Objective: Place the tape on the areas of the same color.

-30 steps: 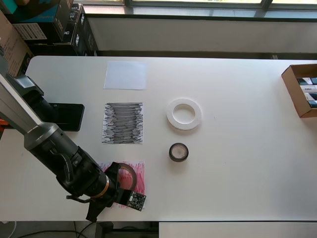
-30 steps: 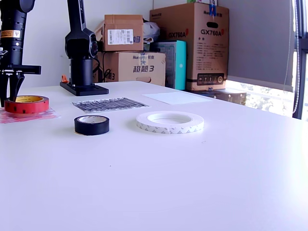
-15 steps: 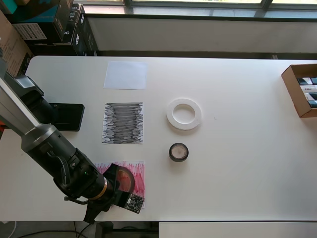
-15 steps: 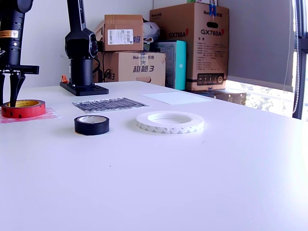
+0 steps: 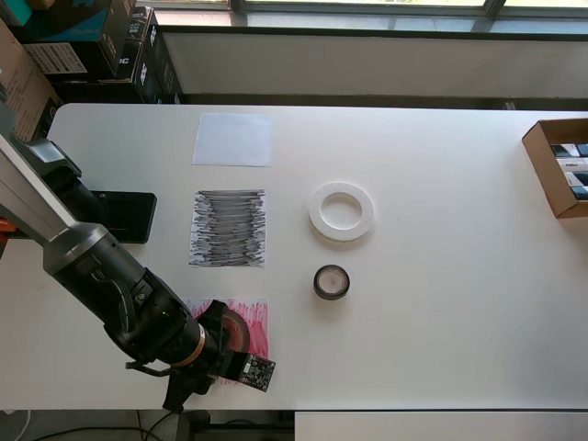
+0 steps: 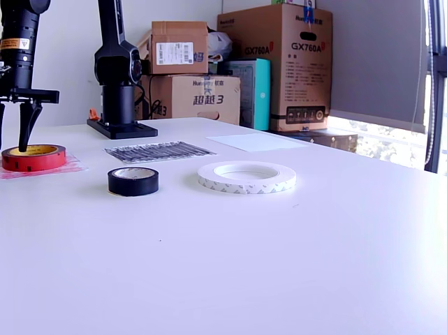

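Note:
The dark red tape roll [image 6: 33,157] lies flat on the scribbled red sheet [image 6: 61,168] at the exterior view's left. My gripper [image 6: 12,142] hangs just over it, open, one finger [image 6: 26,125] above the ring and the other at the frame's edge. In the overhead view the gripper [image 5: 223,342] covers part of the red roll [image 5: 235,327] on the red sheet [image 5: 258,317]. The black roll [image 5: 332,281] and the white roll [image 5: 342,211] lie on bare table. The scribbled black sheet [image 5: 228,228] and the white sheet [image 5: 233,139] hold nothing.
The arm's black base [image 5: 110,216] stands at the overhead view's left of the black sheet. An open cardboard box [image 5: 559,167] sits at the table's right edge. Cardboard boxes [image 6: 276,66] are stacked behind the table in the exterior view.
The red roll was held a little above the red sheet, then came down flat onto it. My jaws have spread and the gripper has risen slightly off the roll.

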Controlling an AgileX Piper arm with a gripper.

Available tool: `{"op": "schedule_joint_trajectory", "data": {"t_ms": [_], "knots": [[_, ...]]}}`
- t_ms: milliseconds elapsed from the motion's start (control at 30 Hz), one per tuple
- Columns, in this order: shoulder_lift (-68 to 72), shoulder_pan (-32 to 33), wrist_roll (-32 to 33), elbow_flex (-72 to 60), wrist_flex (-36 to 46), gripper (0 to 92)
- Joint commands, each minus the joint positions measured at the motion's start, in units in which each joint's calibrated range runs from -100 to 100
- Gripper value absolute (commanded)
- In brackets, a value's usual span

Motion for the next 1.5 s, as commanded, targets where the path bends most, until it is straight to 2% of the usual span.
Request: {"op": "schedule_joint_trajectory", "data": {"t_ms": [0,300,533,767,967,1167,1467], "knots": [[-3.26,0.67,-0.32,-0.55,0.39,52.0],[-15.33,4.54,-0.41,-1.28,1.23,52.0],[-17.11,9.51,0.49,-5.19,1.23,51.9],[-17.67,13.22,6.31,-5.28,1.49,51.9],[-16.92,18.75,14.17,-9.73,9.55,51.9],[-16.36,24.98,21.7,-10.09,12.27,51.9],[-5.97,29.24,31.85,-19.72,21.26,51.9]]}}
